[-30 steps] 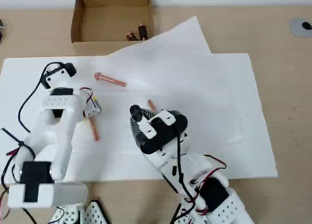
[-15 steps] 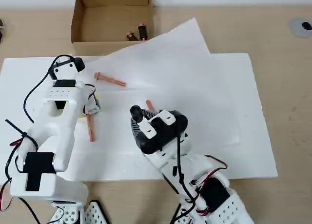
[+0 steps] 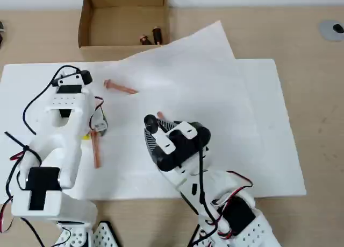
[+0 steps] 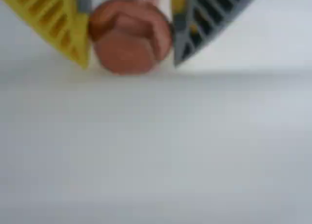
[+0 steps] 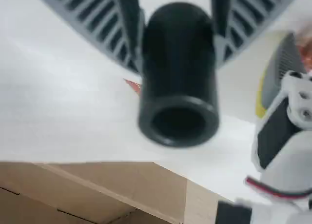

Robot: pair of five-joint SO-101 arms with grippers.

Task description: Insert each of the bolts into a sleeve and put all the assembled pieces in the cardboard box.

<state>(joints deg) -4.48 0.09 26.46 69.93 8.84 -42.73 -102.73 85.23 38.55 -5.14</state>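
Overhead, the cardboard box (image 3: 90, 22) sits at the worktop's (image 3: 317, 96) far edge towards the left corner, with a couple of assembled pieces (image 3: 151, 37) lying against its near wall. White paper (image 3: 236, 112) covers the middle of the worktop. On it, near the box, lies a second bolt (image 3: 121, 87), free of either arm. Towards the left edge, the left pincer (image 3: 97, 132) pinches a copper bolt (image 3: 95, 150) near its head, the shank trailing towards the near edge. Nearer the middle, the right pincer (image 3: 152, 126) grips a black sleeve (image 3: 149, 121). A copper tip (image 3: 160, 116) shows just beside the sleeve, and what it belongs to cannot be made out. From the left wrist, the bolt's hexagonal head (image 4: 129, 41) is clamped between a yellow finger (image 4: 53, 21) and a grey one (image 4: 209, 19), low over the paper. From the right wrist, the sleeve (image 5: 178, 87) is held around its barrel, and its open bore faces away from the pincer. Both parts look small, light and stiff. The bolt's round shank is likely slippery, so a hold by the head, leaving the tip free, suits insertion. The sleeve is best held mid-barrel, keeping the bore clear.
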